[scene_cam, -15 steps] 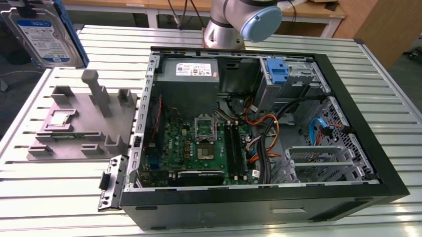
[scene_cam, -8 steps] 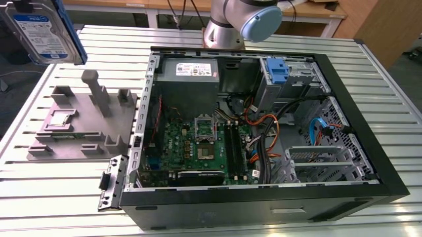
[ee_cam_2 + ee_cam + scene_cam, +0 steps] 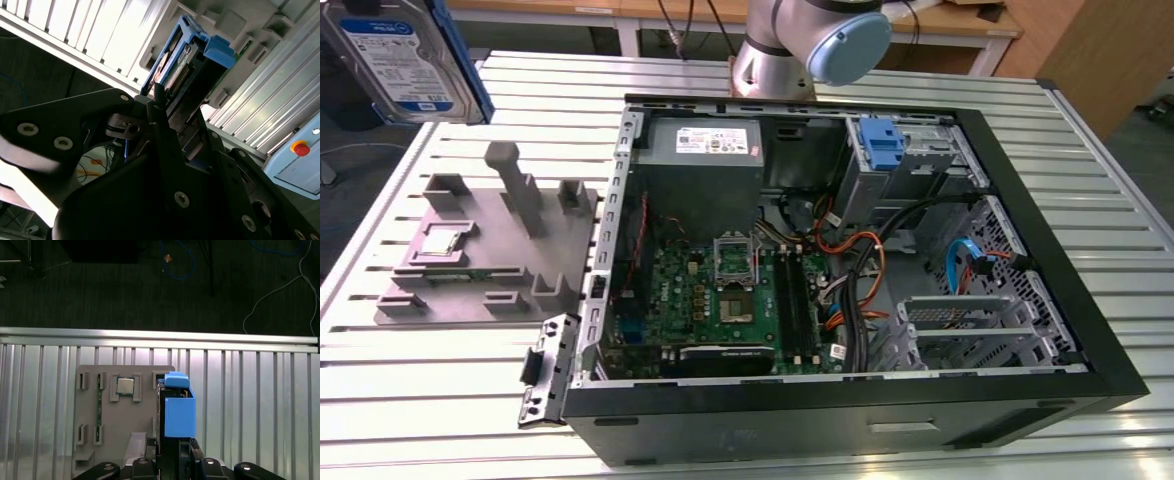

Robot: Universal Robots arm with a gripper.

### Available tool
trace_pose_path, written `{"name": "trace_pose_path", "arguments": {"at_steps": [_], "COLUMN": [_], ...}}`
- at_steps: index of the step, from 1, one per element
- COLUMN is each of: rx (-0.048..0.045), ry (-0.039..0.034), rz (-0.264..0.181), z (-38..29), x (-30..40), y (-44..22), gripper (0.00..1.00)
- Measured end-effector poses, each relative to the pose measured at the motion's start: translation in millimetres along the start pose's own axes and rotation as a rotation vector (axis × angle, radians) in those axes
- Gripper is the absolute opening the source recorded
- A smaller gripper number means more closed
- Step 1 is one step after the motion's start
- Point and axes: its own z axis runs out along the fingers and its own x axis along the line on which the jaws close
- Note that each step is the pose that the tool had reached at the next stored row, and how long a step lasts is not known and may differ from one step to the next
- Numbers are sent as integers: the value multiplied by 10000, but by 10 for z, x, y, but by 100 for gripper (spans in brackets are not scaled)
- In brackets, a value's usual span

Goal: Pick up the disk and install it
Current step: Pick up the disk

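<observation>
I have the disk (image 3: 400,60) clenched in my jaws, lifted clear of the table (image 3: 440,400). In the exterior view it hangs at about ten o'clock from the open case (image 3: 1107,390), well apart from it and up beyond the grey fixture (image 3: 454,300). In both wrist views the jaws close on one end of the disk (image 3: 179,415), and its blue rails run away from me towards the fixture and the chip (image 3: 125,386) seated in it.

As I judge it, the pick-up is done and the carry is in hand; the install is not yet begun. That install would call for bringing the disk across to the case's three o'clock side, where a metal cage (image 3: 974,320) sits at about four o'clock and a blue bracket (image 3: 881,140) stands in a bay at one o'clock. I cannot tell which bay is meant for it. The rails would have to line up squarely with the bay's guides, clear of the orange and blue cables (image 3: 861,260) lying near the cage.

The disk's face carries a blue-and-white label with a block of fine print. The power supply (image 3: 700,145), at about ten o'clock in the case, has a white label. In the second wrist view a red button (image 3: 300,148) sits on a pale box.
</observation>
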Motion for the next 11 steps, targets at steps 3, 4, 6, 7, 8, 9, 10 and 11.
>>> {"name": "trace_pose_path", "arguments": {"at_steps": [3, 4, 6, 7, 8, 9, 10, 11], "rx": [-2, -2, -4, -3, -4, -4, -4, -5], "ry": [1, 0, 2, 1, 1, 1, 1, 1], "rz": [0, 0, 1, 0, 0, 0, 0, 0], "z": [-2, -2, -11, -18, -30, -42, -54, -64], "x": [0, 0, 0, -1, -1, -2, -2, -3], "y": [0, 0, 0, 1, 1, 2, 2, 3], "gripper": [35, 35, 35, 35, 35, 35, 35, 35]}}
